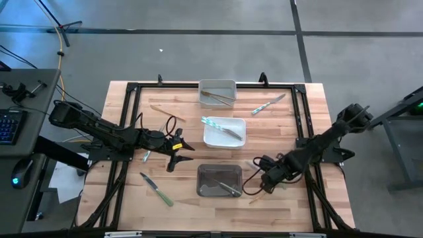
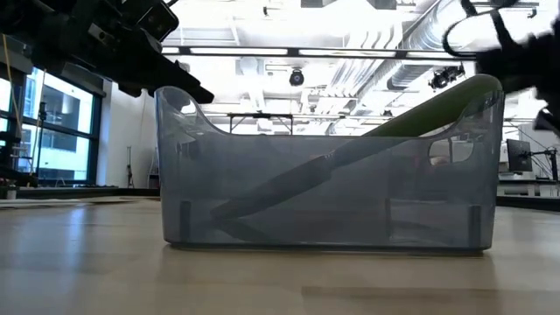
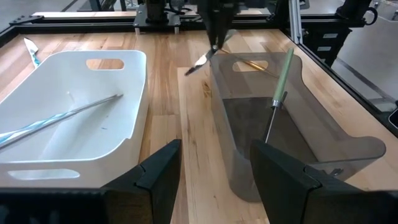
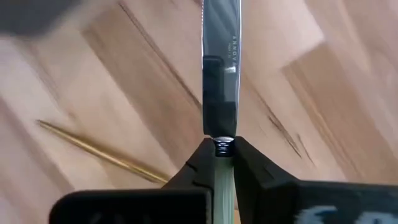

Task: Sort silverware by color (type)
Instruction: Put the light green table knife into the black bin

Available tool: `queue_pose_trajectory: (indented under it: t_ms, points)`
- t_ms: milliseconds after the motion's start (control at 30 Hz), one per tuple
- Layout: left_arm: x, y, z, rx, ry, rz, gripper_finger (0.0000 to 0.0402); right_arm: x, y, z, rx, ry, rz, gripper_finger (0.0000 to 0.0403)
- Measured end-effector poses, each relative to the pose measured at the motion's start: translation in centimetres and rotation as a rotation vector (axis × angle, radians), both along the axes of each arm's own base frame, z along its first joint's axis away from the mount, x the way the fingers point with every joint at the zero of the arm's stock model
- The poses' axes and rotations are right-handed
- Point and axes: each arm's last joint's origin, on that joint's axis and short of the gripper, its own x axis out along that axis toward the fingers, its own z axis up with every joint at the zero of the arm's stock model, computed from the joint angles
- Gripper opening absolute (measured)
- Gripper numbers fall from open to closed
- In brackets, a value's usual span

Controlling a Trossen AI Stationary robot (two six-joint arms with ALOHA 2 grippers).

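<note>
R claw (image 4: 217,163) shut on green knife (image 4: 221,68) by handle, blade pointed fwd along claw axis | held above tabletop (image 1: 178,192) just right of grey bin (image 1: 206,190), nearer than L claw (image 3: 211,177), open.

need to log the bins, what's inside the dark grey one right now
The dark grey bin holds one green-handled knife leaning against its wall, handle up at the rim. The low view through the tinted wall shows the same piece; anything lying flat on the floor beneath it cannot be made out.

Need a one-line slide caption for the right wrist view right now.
Right gripper shut on a green-handled knife, blade pointing out over the wooden table.
</note>
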Motion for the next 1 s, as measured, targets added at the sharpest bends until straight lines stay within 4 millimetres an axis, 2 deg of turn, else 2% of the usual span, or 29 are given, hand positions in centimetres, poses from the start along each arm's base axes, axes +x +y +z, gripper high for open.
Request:
queue_pose_trajectory:
  t_ms: [267, 567, 733, 867, 1000]
  points:
    - [0.0, 0.0, 0.0, 0.0, 0.0, -0.001, 0.0181, 0.8, 0.5, 4.3, -0.039, 0.022, 0.02, 0.0004]
    - [-0.1, -0.3, 0.0, 0.001, 0.002, -0.013, 0.0181, 3.0, 1.7, 10.7, 0.028, -0.125, 0.064, 0.0004]
    - [-0.1, -0.2, 0.0, 0.014, -0.001, -0.002, 0.0181, 6.6, 2.7, 11.8, 0.008, -0.158, 0.157, 0.0004]
    - [-0.1, -0.2, 0.0, 0.009, 0.0, 0.003, 0.0181, 10.6, 3.2, 11.4, 0.043, -0.127, 0.233, 0.0003]
    - [-0.1, -0.2, 0.0, 0.007, 0.0, 0.004, 0.0181, 14.3, 2.5, 10.1, 0.108, -0.057, 0.26, 0.0003]
